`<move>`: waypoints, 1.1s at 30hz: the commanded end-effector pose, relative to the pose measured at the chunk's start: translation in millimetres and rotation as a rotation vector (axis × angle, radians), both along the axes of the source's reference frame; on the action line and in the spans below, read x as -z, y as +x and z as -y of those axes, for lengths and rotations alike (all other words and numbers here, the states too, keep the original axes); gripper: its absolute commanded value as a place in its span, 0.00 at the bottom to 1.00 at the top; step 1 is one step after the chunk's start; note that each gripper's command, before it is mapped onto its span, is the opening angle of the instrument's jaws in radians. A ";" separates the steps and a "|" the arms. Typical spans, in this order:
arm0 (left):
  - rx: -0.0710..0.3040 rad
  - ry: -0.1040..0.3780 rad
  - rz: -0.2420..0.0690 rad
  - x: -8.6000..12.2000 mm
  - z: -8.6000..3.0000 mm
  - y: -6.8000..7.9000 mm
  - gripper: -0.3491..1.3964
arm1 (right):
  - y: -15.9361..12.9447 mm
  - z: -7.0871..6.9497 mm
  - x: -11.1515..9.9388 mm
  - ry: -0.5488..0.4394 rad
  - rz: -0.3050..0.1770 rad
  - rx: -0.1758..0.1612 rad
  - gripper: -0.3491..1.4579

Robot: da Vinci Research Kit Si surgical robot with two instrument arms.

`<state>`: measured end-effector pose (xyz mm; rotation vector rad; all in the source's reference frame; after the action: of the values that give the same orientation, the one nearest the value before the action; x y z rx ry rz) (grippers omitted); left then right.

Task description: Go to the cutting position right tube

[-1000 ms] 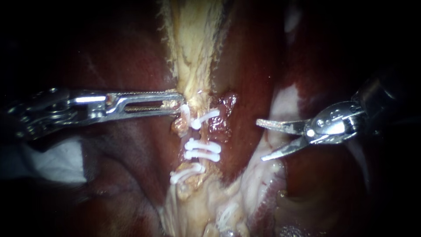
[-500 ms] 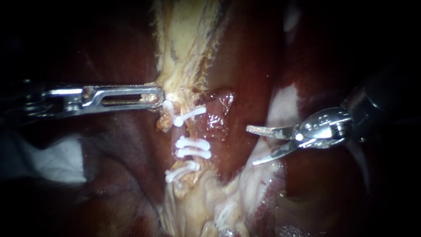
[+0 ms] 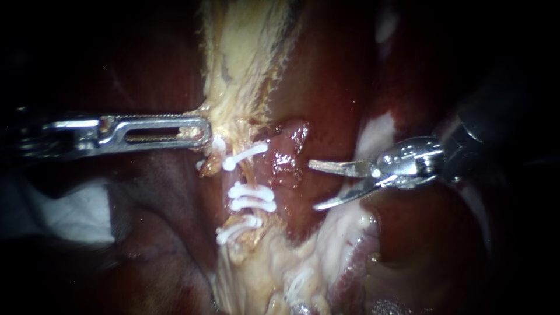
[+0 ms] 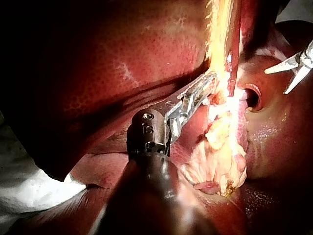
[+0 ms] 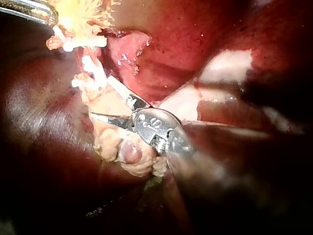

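Soft, slippery tube likely cuts best between clips; right instrument pincer gapes, left instrument pincer clamps pale tissue.

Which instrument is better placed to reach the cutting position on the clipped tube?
Right. The right instrument, blades open, points at the clips; the left instrument is shut on pale tissue.

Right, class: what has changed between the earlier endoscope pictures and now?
The right instrument moved in toward the white clips, jaws open throughout, without reaching them. The left instrument, jaws shut on the pale strip of tissue, drew it toward its own side, and the clips shifted with it. Nothing was newly gripped or released. The white cloth and the liver stayed put.
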<state>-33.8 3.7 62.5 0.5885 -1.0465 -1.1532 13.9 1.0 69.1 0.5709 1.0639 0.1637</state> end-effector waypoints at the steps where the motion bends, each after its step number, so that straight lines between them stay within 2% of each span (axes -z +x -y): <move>1: 0.000 0.000 0.000 0.1 0.0 0.0 0.00 | 0.4 -0.1 -0.3 0.007 0.002 0.002 0.58; 6: 0.004 0.000 0.005 0.6 0.1 0.1 0.00 | 2.8 -0.2 -1.8 0.025 0.000 0.007 0.53; 12: 0.003 0.001 0.005 0.8 0.1 0.3 0.00 | 4.9 0.1 -3.6 0.055 0.003 0.014 0.52; 23: 0.004 0.001 0.005 1.0 0.2 0.2 0.00 | 5.5 0.2 -5.6 0.088 0.017 0.010 0.43; 33: 0.005 0.001 0.004 1.3 0.3 0.2 0.00 | 6.6 0.3 -7.3 0.124 0.029 0.010 0.42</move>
<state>-33.7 3.4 61.2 0.5905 -1.0515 -1.1574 20.6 0.7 76.6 0.6860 1.0274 0.2295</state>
